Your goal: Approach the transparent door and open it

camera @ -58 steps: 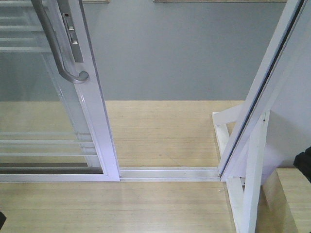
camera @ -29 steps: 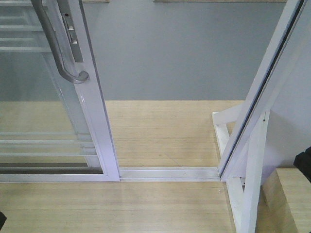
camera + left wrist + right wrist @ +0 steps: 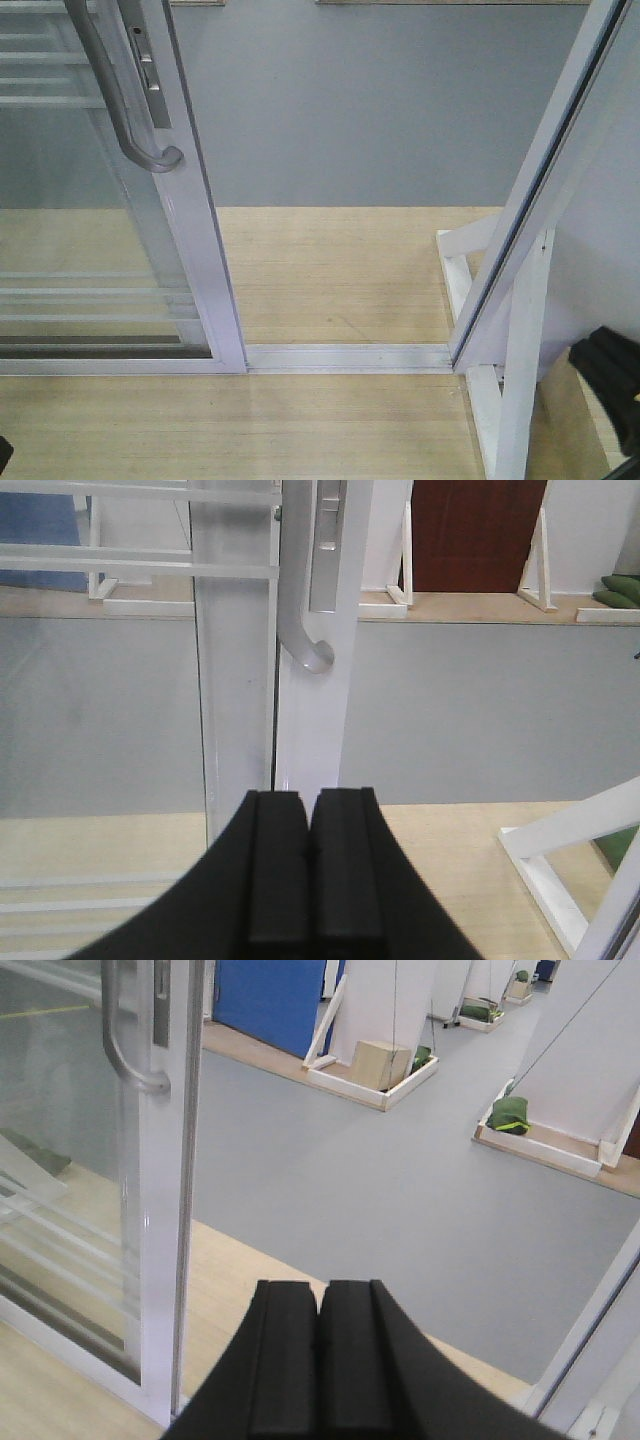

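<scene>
The transparent door point(image 3: 195, 220) stands at the left in the front view, a glass panel with thin white bars in a glossy white frame. Its curved grey handle point(image 3: 120, 110) and lock plate point(image 3: 145, 60) sit on the frame's right stile. An open gap lies between the door and the white frame on the right. My left gripper point(image 3: 308, 810) is shut and empty, pointing at the door stile point(image 3: 315, 720) below the handle point(image 3: 300, 630), apart from it. My right gripper point(image 3: 322, 1300) is shut and empty, to the right of the door point(image 3: 160, 1210) and its handle point(image 3: 125, 1055). The black right arm point(image 3: 612, 385) shows at the front view's bottom right.
A floor track point(image 3: 345, 355) crosses the gap. A slanted white fixed frame point(image 3: 540, 190) with a white brace point(image 3: 520, 360) stands at the right. Grey floor point(image 3: 380, 110) lies beyond the wooden platform. Farther off are a wooden box point(image 3: 380, 1063), a blue panel point(image 3: 270, 1000) and green bags point(image 3: 508, 1115).
My right arm has come further into the front view at the bottom right, moving left and covering the wooden block there. The door has not moved.
</scene>
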Controlling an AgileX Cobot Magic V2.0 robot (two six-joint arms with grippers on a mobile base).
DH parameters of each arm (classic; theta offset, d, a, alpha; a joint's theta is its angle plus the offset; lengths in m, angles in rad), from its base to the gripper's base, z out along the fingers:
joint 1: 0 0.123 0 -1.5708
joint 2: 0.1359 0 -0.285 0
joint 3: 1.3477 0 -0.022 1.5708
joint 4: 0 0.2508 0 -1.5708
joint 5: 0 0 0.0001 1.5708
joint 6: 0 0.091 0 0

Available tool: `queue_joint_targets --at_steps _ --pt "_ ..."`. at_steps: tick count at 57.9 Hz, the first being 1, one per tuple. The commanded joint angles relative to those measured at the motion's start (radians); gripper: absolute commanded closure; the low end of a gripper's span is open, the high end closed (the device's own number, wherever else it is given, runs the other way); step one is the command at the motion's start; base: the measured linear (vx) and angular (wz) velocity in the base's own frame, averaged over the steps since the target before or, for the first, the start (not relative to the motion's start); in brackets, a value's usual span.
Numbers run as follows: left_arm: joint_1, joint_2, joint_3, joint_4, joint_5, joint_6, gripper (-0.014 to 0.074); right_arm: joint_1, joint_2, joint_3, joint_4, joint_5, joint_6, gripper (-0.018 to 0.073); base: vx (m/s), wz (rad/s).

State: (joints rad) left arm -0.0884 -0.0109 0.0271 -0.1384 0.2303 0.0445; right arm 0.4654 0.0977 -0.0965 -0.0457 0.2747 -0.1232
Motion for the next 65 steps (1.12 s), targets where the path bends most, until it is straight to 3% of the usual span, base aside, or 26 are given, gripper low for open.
queue_joint_targets --at_steps 1,12,24,28,65 --pt "0.000 -0.014 0.023 -0.011 -0.079 -0.002 0.0596 -0.005 -0.045 0.103 0.018 -0.187 0.016 0.0560 0.00 0.00" --pt "0.000 -0.013 0.023 -0.011 -0.079 -0.002 0.0596 -0.035 -0.122 0.133 0.036 -0.129 0.044 0.0560 0.00 0.00" --pt "0.000 -0.013 0.023 -0.011 -0.079 -0.002 0.0596 -0.227 -0.123 0.140 0.036 -0.121 0.044 0.0560 0.00 0.00" --pt "0.000 -0.013 0.023 -0.011 -0.079 -0.002 0.0596 -0.257 -0.123 0.140 0.036 -0.121 0.044 0.0560 0.00 0.00" --pt "0.000 -0.013 0.023 -0.011 -0.079 -0.002 0.0596 -0.265 -0.122 0.140 0.036 -0.119 0.044 0.0560 0.00 0.00"
